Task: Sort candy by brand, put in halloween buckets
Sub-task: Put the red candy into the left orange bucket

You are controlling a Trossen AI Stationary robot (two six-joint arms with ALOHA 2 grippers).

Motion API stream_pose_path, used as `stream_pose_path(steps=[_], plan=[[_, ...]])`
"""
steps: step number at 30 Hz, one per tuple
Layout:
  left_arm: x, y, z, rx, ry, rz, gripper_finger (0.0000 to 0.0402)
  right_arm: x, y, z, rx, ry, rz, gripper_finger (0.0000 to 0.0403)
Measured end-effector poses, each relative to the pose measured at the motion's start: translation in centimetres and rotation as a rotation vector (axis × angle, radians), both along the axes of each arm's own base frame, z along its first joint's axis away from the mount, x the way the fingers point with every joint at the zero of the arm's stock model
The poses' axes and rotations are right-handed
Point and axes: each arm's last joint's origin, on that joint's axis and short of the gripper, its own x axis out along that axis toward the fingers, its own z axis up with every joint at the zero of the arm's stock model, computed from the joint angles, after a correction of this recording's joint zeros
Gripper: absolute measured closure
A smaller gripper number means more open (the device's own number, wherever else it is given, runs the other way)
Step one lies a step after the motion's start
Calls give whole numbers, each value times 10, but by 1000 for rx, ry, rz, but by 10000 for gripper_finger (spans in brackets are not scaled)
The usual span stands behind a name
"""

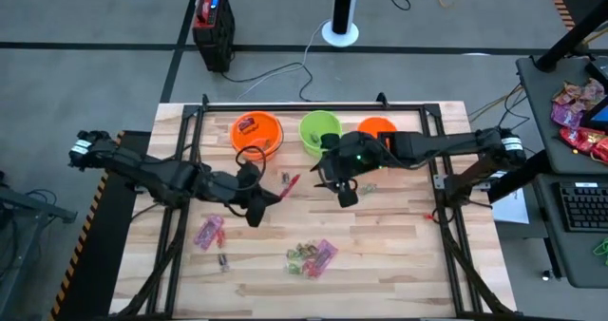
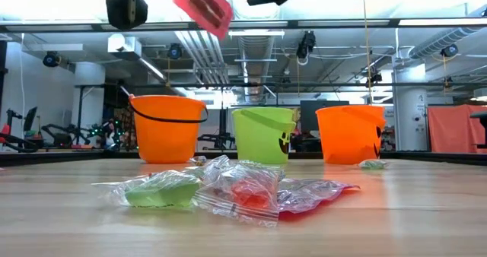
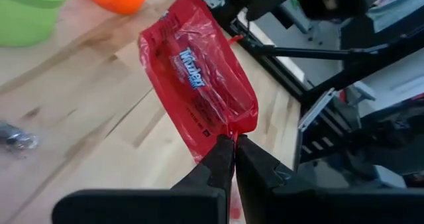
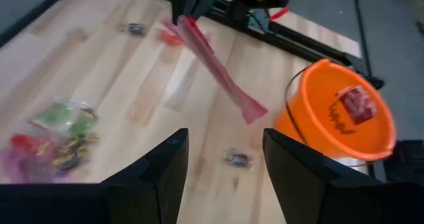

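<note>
My left gripper (image 3: 230,159) is shut on a red candy packet (image 3: 196,83), held in the air over the table's middle (image 1: 290,181). My right gripper (image 4: 224,163) hangs open just right of it (image 1: 342,190), holding nothing. Three buckets stand in a row at the far side: an orange one (image 1: 256,134) with a red packet inside (image 4: 354,103), a lime green one (image 1: 320,131), and an orange one (image 1: 378,128) partly under the right arm. Loose candy lies on the table: a pink packet (image 1: 209,232), a mixed heap (image 1: 312,257) and small pieces (image 1: 224,261). My left gripper pinches the red packet by the sealed edge at one end (image 3: 228,132), between the tips of its two fingers. The packet is lifted clear of the table and sticks out ahead of the fingers, toward the far right.
A small wrapped piece (image 4: 236,159) lies on the table below the right gripper, near the orange bucket. A black frame (image 1: 199,112) runs along the table's edges. Bare wood lies between the buckets and the near heap (image 2: 228,192).
</note>
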Motion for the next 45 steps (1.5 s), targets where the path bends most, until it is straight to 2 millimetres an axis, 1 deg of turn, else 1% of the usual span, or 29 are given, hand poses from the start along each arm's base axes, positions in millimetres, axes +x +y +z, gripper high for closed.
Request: stream_pose_path(steps=[4,8,12,14,16,18,22,23,26,28,30,33,36,40,42,45], plan=[[4,0,1,-20,-22,-17,401,5,0,-1,-17,-25,-22,216],[16,-2,-2,-35,-66,-17,401,14,-1,-8,-20,-29,-23,216],[27,-4,-6,-29,-94,-25,401,19,1,-15,23,11,1,216],[31,-5,-8,-34,-107,-29,401,20,2,-16,46,16,1,224],[32,-5,-9,-31,-99,-32,401,20,2,-16,48,15,1,242],[33,-5,-10,-28,-99,-28,401,20,2,-16,52,14,7,273],[33,-5,-8,-4,-118,-24,401,20,3,-16,75,22,52,366],[33,-4,-7,0,-122,-25,401,20,3,-16,74,20,62,378],[33,-3,-6,7,-128,-3,401,19,2,-17,84,26,53,388],[33,-3,-5,8,-129,7,394,16,1,-15,82,38,38,390],[33,-2,-5,-1,-130,17,378,13,-2,-13,83,49,21,391],[34,-1,-5,-20,-129,30,338,6,-9,-9,102,89,-28,392],[33,0,-7,-21,-106,36,290,-2,-23,-9,57,180,-204,392],[27,1,-12,-41,-29,56,237,-23,-56,-18,5,359,-573,393],[25,2,-16,-61,20,77,219,-38,-76,-23,50,452,-772,393],[23,4,-21,-77,72,100,206,-59,-104,-31,163,569,-1036,392]])
